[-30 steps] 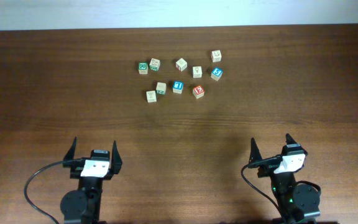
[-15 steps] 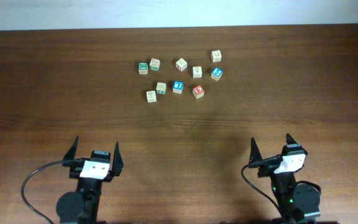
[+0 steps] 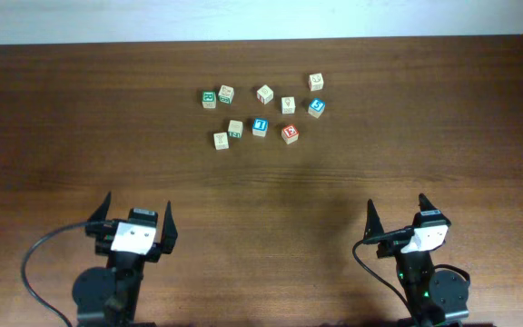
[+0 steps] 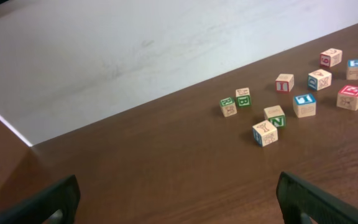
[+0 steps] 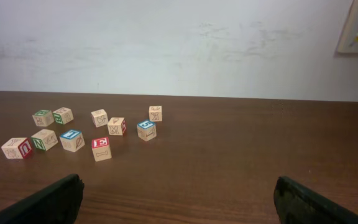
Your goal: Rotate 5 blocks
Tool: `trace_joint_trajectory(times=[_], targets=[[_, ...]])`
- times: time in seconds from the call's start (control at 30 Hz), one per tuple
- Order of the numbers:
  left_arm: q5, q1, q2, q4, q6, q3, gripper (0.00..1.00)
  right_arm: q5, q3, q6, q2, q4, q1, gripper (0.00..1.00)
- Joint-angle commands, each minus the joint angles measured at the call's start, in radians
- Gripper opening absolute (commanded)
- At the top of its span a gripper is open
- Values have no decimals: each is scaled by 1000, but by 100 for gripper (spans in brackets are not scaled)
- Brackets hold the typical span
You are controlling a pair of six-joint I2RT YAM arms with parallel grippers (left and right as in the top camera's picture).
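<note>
The blocks lie in a loose cluster at the far middle of the table. Two are blue-faced (image 3: pixel 260 126) (image 3: pixel 316 107), with a red-faced one (image 3: pixel 290 133) between them. A cube with green marks (image 3: pixel 235 128) and a mostly plain tan cube (image 3: pixel 222 140) sit at the cluster's left. The left wrist view shows them at its right: blue (image 4: pixel 304 104), red (image 4: pixel 352 96), tan (image 4: pixel 265 132). My left gripper (image 3: pixel 138 203) (image 4: pixel 179 199) and right gripper (image 3: pixel 396 203) (image 5: pixel 178 199) stand open near the front edge, far from the blocks, holding nothing.
Other cubes lie in the same cluster: one with a solid green face (image 3: pixel 209 98), another green-marked one (image 3: pixel 226 94), and pale ones (image 3: pixel 264 94) (image 3: pixel 288 104) (image 3: pixel 316 82). A white wall rises behind the table's far edge (image 5: pixel 179 94).
My left gripper has shifted slightly left and turned a little towards the blocks. The right gripper and the blocks have not moved.
</note>
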Motion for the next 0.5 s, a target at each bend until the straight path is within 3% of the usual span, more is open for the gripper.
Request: trace_joint_trajectory(times=[0.0,0.2,0.47], targets=[[23,4,79,2,-10,77,99,-9,4,4,-7,4,-7,98],[26,4,180,2,-11,137,99,-9,4,4,-7,4,-7,98],[26,4,190,0,-10,141,99,-43,10,8,-7,3,-7,98]])
